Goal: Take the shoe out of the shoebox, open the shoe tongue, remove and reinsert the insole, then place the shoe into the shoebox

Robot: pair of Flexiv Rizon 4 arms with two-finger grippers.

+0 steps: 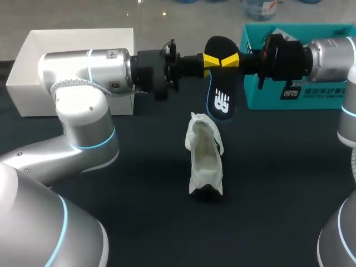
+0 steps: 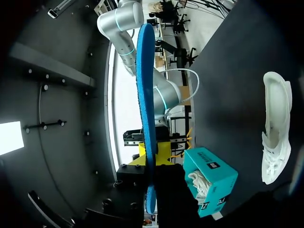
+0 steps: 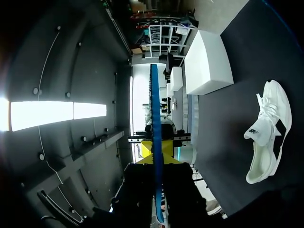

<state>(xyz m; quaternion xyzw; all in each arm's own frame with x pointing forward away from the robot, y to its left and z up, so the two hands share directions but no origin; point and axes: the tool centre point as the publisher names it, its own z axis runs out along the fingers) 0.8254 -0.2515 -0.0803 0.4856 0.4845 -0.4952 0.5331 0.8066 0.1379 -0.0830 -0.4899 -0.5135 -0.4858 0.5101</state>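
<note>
While the left end effector and right end effector both seem clamped on the insole, held in the air near the shoe lying on the desk, reinsertion looks to be in hand, calling next for guiding the insole down into the shoe's mouth.

Silver arms, blue joint rings; left gripper, right gripper yellow-tipped.

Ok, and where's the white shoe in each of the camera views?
Head view: white shoe in the middle of the dark table, nearer the camera than the raised insole.
Left wrist view: white shoe on the table, apart from the teal shoebox.
Right wrist view: white shoe on the table, near the white box.
Shared landmark: the insole, edge-on in both wrist views.
</note>
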